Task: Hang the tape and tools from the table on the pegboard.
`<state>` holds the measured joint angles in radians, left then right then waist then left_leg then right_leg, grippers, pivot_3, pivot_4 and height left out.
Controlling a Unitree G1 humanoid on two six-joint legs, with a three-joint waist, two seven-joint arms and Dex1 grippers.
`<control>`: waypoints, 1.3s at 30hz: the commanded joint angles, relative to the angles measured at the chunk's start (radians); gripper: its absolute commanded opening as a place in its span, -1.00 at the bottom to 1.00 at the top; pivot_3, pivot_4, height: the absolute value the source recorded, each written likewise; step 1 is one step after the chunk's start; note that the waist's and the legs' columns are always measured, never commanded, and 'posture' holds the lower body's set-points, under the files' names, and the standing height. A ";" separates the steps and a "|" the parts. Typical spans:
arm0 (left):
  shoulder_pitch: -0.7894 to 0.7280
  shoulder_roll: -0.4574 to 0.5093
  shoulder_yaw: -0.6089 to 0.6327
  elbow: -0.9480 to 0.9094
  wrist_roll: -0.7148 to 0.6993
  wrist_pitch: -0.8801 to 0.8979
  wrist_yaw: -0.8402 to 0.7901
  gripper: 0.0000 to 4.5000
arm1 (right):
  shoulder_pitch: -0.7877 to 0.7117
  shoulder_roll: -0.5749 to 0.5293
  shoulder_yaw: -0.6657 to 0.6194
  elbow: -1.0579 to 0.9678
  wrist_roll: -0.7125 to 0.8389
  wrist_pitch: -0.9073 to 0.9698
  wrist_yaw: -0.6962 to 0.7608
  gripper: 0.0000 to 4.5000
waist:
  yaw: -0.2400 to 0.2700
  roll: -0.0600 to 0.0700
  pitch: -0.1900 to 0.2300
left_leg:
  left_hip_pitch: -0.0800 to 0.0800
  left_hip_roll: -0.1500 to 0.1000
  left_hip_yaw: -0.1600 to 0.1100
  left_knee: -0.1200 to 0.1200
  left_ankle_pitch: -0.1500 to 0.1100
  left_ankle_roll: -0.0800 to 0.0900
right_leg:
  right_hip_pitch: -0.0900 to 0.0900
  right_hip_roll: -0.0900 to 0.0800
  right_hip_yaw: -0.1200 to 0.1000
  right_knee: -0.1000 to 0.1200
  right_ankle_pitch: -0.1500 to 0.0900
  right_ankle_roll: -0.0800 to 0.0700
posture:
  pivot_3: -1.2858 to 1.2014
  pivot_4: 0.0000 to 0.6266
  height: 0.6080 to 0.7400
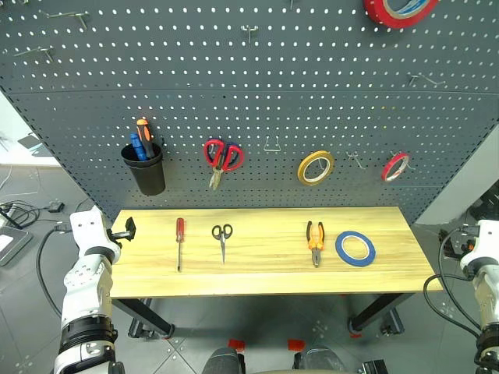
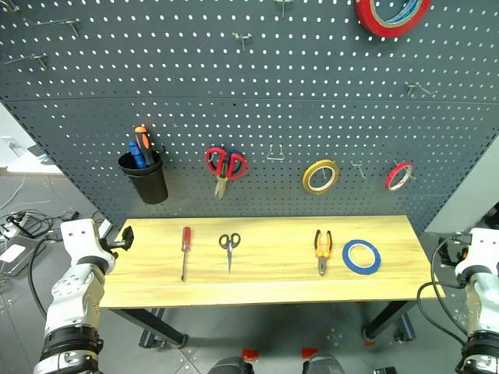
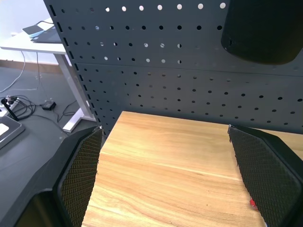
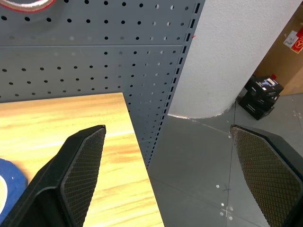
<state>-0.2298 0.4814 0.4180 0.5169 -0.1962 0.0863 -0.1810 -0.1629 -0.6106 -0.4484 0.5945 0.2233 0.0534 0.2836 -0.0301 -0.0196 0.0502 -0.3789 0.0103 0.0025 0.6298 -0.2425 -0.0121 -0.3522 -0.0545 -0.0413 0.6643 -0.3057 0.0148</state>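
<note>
On the light wooden table (image 1: 265, 269) lie, from left to right, a red-handled screwdriver (image 1: 180, 241), small black-looped scissors (image 1: 222, 236), orange-and-black pliers (image 1: 315, 240) and the blue tape ring (image 1: 355, 248). Behind the table rises the dark grey pegboard (image 1: 257, 101). My left gripper (image 3: 164, 130) is open and empty, hovering at the table's left end, well left of the screwdriver. At the table's right end my right gripper (image 4: 168, 127) stands open and empty over the corner, with the edge of the blue tape (image 4: 7, 189) beside its finger.
On the pegboard hang a black cup (image 1: 145, 167) with orange and blue screwdrivers, red-looped scissors (image 1: 222, 156), a yellow tape ring (image 1: 316, 167), a small red tape ring (image 1: 395, 166) and a large red one (image 1: 398, 9). Bare hooks (image 1: 272, 146) sit between them. A white pillar (image 4: 227, 56) stands right of the table.
</note>
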 commanded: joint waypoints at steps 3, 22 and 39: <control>-0.012 0.021 0.002 -0.009 0.020 -0.028 0.027 0.98 | -0.023 -0.001 -0.008 -0.020 0.007 -0.023 -0.001 1.00 | 0.000 0.000 0.000 | 0.000 0.000 0.000 0.000 0.000 0.000 | 0.000 0.000 0.000 0.000 0.000 0.000 | 0.00 -0.97 1.00; 0.007 0.111 -0.194 -0.294 0.055 -0.089 -0.262 0.98 | 0.112 0.043 0.143 -0.365 0.011 0.063 0.175 1.00 | 0.012 0.001 0.016 | 0.001 0.001 0.001 0.000 0.000 0.000 | 0.000 0.000 0.001 0.001 0.000 0.000 | 0.01 -0.75 1.00; -0.101 0.115 -0.463 -0.456 -0.034 0.098 -0.699 0.98 | 0.144 0.005 0.364 -0.766 -0.015 0.488 0.246 1.00 | -0.004 0.003 0.125 | -0.004 0.002 0.003 0.000 0.000 0.001 | -0.005 0.001 0.004 0.000 0.000 0.000 | -0.07 -0.33 1.00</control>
<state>-0.3043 0.5944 -0.0387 0.0808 -0.2297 0.1924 -0.8656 0.0052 -0.5886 -0.0936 -0.1539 0.2190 0.5289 0.5228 -0.0339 -0.0163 0.1755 -0.3832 0.0118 0.0054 0.6299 -0.2429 -0.0113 -0.3576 -0.0536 -0.0376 0.6641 -0.3055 0.0147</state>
